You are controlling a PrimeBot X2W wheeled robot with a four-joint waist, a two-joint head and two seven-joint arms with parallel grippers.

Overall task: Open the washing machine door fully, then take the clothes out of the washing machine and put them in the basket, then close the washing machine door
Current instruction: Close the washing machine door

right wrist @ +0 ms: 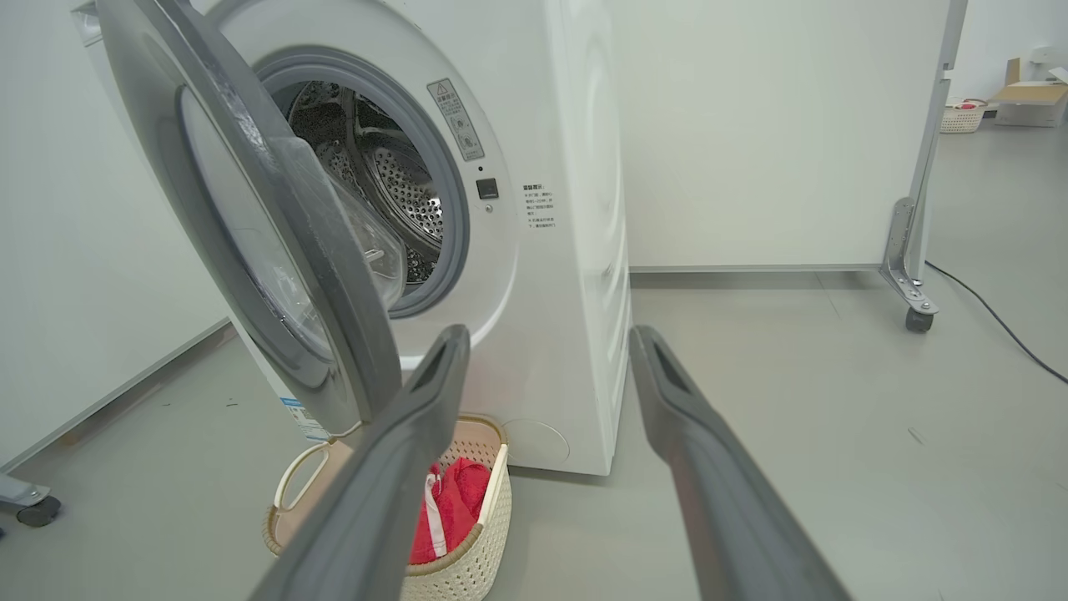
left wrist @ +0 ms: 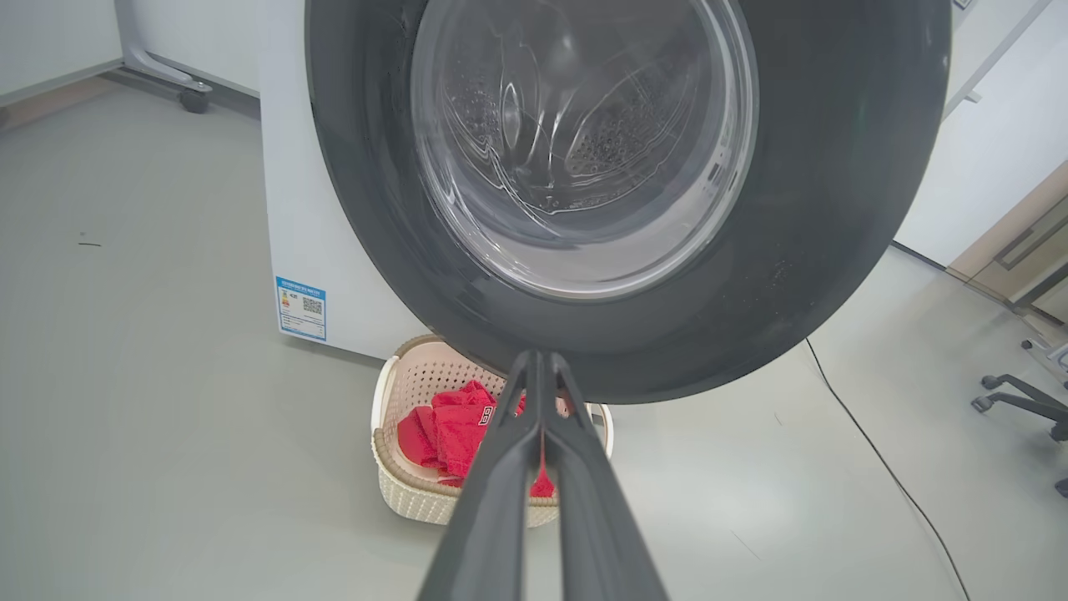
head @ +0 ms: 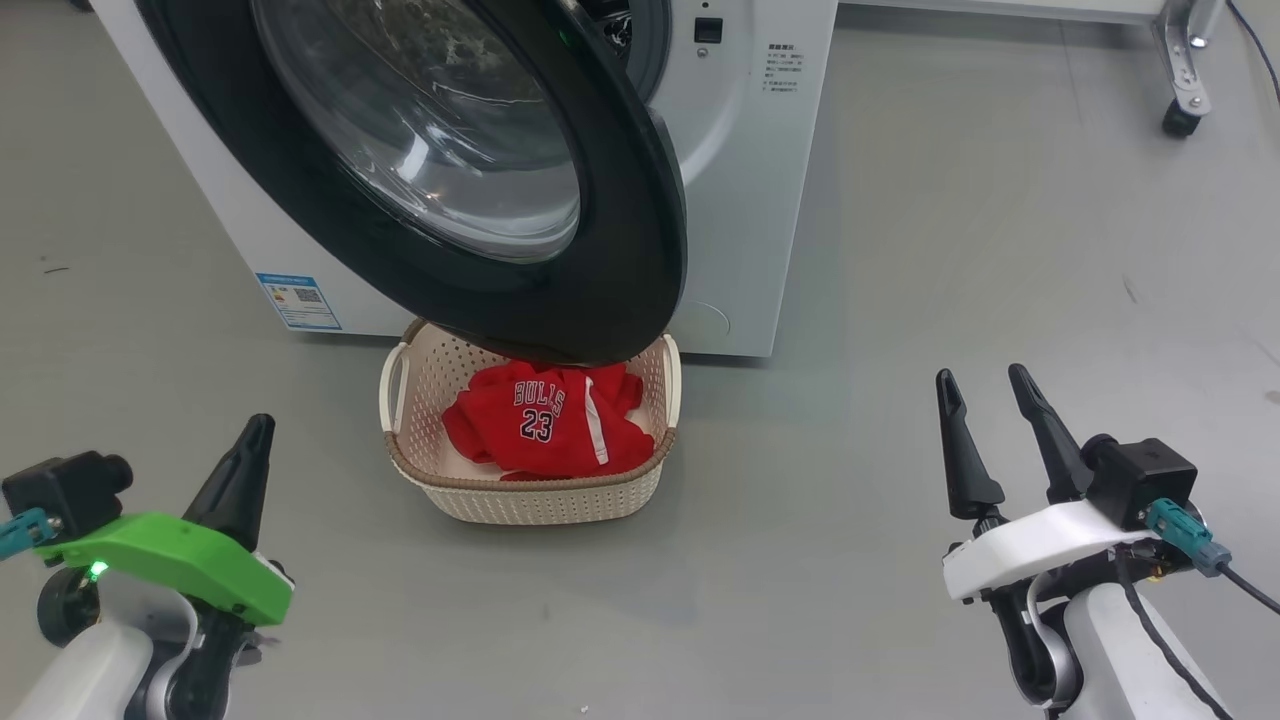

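Head view, left to right. Left gripper (head: 255, 440) at 8 o'clock, fingers pressed together, holding nothing. Washing machine door (head: 610, 250) at 12 o'clock, swung out from the washing machine (head: 745, 150): hinge side toward 10, free edge toward 5, covering the basket's (head: 520, 487) far rim in this view. Basket on the floor at 6 o'clock of the door, long axis 9-to-3. Clothes (head: 545, 425) inside it, "BULLS 23" print upright toward the robot. Right gripper (head: 982, 385) at 4 o'clock, fingers wide apart, empty. Right wrist view: drum (right wrist: 400, 192) looks empty where visible. Judgement: opening and unloading done, closing the door remains
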